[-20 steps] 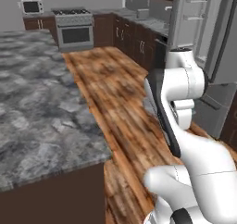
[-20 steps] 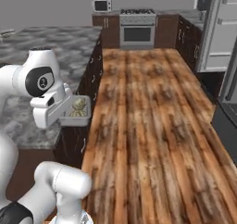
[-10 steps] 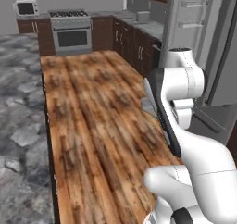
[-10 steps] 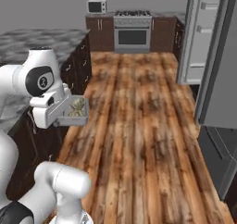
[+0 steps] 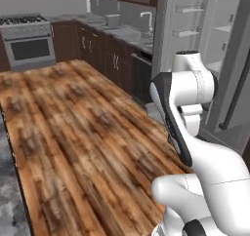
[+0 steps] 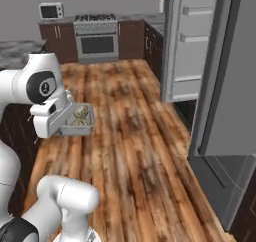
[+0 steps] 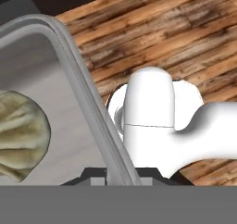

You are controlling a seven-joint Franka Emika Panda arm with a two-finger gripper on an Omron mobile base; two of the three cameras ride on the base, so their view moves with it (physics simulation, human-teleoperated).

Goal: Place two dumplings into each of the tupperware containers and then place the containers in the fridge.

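A translucent grey tupperware container (image 6: pixel 80 128) hangs in the air beside my arm, over the wooden floor. My gripper (image 6: pixel 64 127) is shut on its near rim. Pale beige dumplings (image 6: pixel 79 117) lie inside it. In the hand view the gripper (image 7: pixel 121 174) clamps the container's rim (image 7: pixel 78 84), and one dumpling (image 7: pixel 21 135) rests on the box floor at the left. The fridge (image 6: pixel 192 46) stands ahead to the right with its door (image 6: pixel 227 86) swung open and pale shelves showing. It also appears at the right of the left base view, as the fridge (image 5: pixel 200 35).
A steel stove (image 6: pixel 97 36) and a microwave (image 6: pixel 51 11) stand against the far wall. Dark cabinets with a sink (image 5: pixel 141 32) run along the counter beside the fridge. A grey marble counter (image 6: pixel 15 48) lies at the left. Open wooden floor (image 6: pixel 135 151) stretches toward the fridge.
Both base views have swung and shifted, so the camera has moved; the open fridge now looms closer at the right. The container stays in the shut gripper.
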